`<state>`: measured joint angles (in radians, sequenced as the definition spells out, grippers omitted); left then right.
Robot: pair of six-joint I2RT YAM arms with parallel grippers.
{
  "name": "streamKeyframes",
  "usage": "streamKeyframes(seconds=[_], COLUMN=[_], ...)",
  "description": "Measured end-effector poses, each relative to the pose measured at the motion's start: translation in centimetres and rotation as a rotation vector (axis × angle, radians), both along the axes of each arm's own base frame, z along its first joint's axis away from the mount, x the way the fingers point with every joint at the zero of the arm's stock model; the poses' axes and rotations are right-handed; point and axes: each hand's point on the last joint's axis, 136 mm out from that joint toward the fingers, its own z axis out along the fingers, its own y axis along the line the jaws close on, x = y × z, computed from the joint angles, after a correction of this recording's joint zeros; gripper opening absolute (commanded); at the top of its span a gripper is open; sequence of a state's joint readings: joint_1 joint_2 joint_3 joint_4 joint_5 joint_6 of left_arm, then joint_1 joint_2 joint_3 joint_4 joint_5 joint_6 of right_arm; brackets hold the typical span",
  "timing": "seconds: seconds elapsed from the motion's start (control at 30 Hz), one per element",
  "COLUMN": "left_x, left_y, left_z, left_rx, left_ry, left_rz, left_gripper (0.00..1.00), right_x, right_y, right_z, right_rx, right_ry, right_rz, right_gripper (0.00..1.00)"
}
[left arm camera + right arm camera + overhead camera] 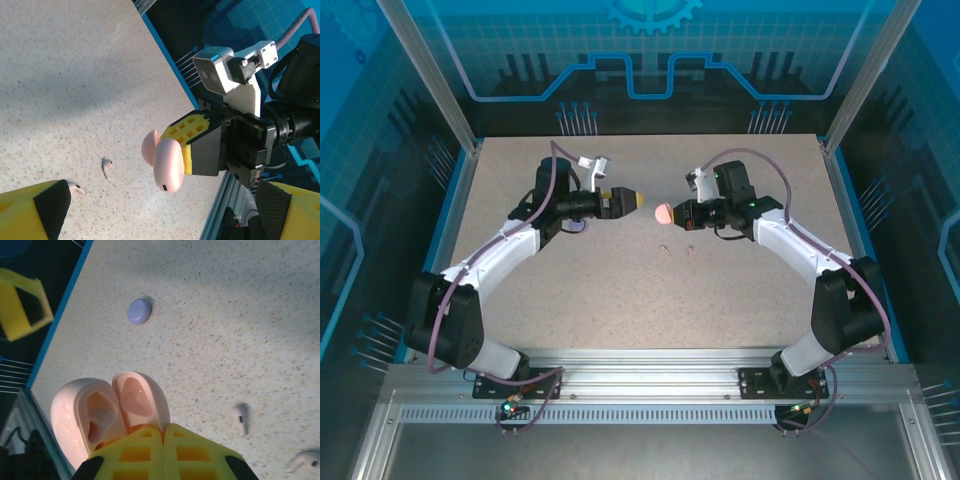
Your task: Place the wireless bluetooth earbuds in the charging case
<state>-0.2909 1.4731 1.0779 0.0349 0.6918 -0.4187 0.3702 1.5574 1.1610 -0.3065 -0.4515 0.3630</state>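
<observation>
**A:** ok so where's everything at?

**B:** The right gripper (164,440) is clamped on the pink case (100,410) and holds it up off the table (740,290). It looks like the grip is down near the hinge. The lid's flipped open and both wells look empty to me. Two pink buds (241,416) (304,460) are lying loose on the table just below, near each other but not touching. The left gripper (632,202) is spread wide with nothing in it, pointed at the case. There's also a purple case (139,311) sitting shut farther off.

**A:** Those buds look like a pain to grab, tbh.

**B:** Yeah, my guess is they're nearly weightless, hard glossy plastic with rounded heads. Pinch one off-centre and it'll probably squirt out or skitter away. I'd go for the stem, square across it, with the fingers right down at the tabletop, since both buds lie flat.

**A:** And the case?

**B:** Rigid but smooth. Held by one end like that, I reckon it could twist in the grip if a bud gets pushed in hard. So go gentle and line the bud up with the well first.
</observation>
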Motion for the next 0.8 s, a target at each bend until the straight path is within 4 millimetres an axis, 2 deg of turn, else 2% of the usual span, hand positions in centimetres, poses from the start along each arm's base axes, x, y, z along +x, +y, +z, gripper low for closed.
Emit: streamKeyframes(seconds=[0.13,0.2,0.33,0.5,0.8], left_x=[0.2,0.5,1.0,0.2,-1.5], left_y=[-0.1,-0.2,-0.6,-1.2,-2.3], left_z=[1.7,1.9,0.3,-2.1,-3.1], left_rx=[0.047,0.071,0.121,0.13,0.091], left_ry=[-0.048,-0.056,-0.013,0.087,0.155], left_rz=[-0.031,-0.049,-0.095,-0.179,-0.311], left_gripper=[0.99,0.99,0.99,0.97,0.84], right_x=[0.7,0.9,1.1,0.3,-1.5], right_y=[-0.5,-0.8,-1.0,-0.5,0.6], right_z=[0.7,0.8,0.5,-0.5,-1.3], right_rx=[-0.074,-0.111,-0.185,-0.265,-0.323], right_ry=[-0.075,-0.104,-0.146,-0.171,-0.182], right_rz=[0.029,0.044,0.083,0.152,0.246], right_gripper=[0.0,0.0,0.0,0.0,0.0])
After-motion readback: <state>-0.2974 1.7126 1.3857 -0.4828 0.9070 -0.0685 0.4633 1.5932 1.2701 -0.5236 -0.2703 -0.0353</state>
